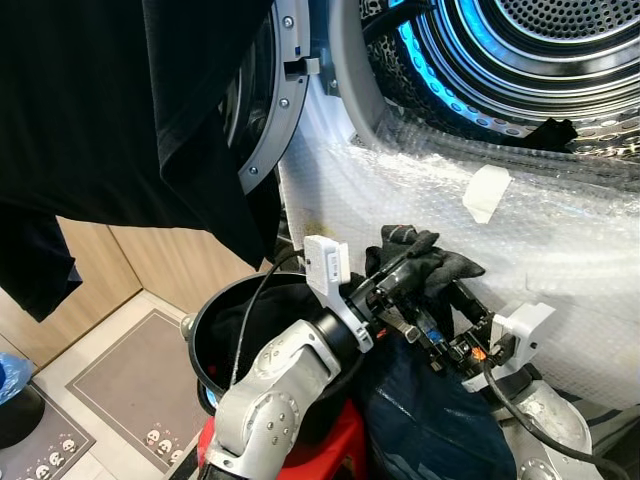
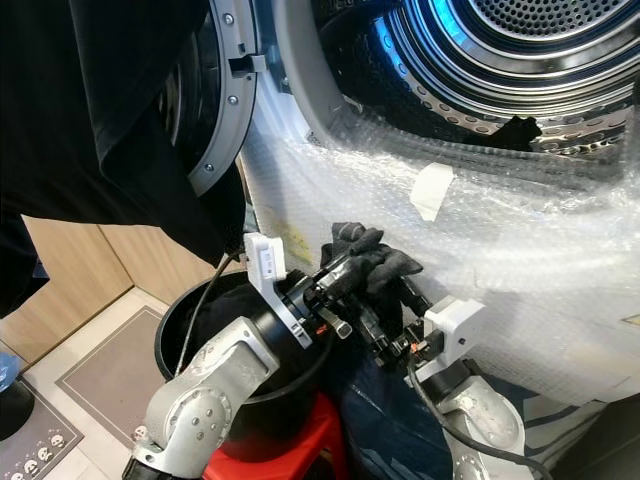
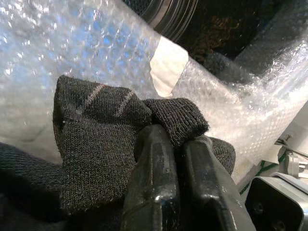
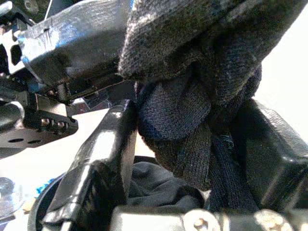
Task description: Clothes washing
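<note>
A dark grey knitted sock is bunched up in front of the washing machine, below its open drum. My left gripper reaches in from the lower left and is shut on the sock; its fingertips pinch a folded cuff of the sock. My right gripper comes from the lower right and has the same sock between its open fingers. Both grippers meet just above a black bucket with dark clothes in it.
Bubble wrap with a taped patch covers the machine's front. The round door stands open at the left. A black garment hangs at the upper left. The bucket stands on a red stool, with dark blue cloth beside it. A grey mat lies on the floor.
</note>
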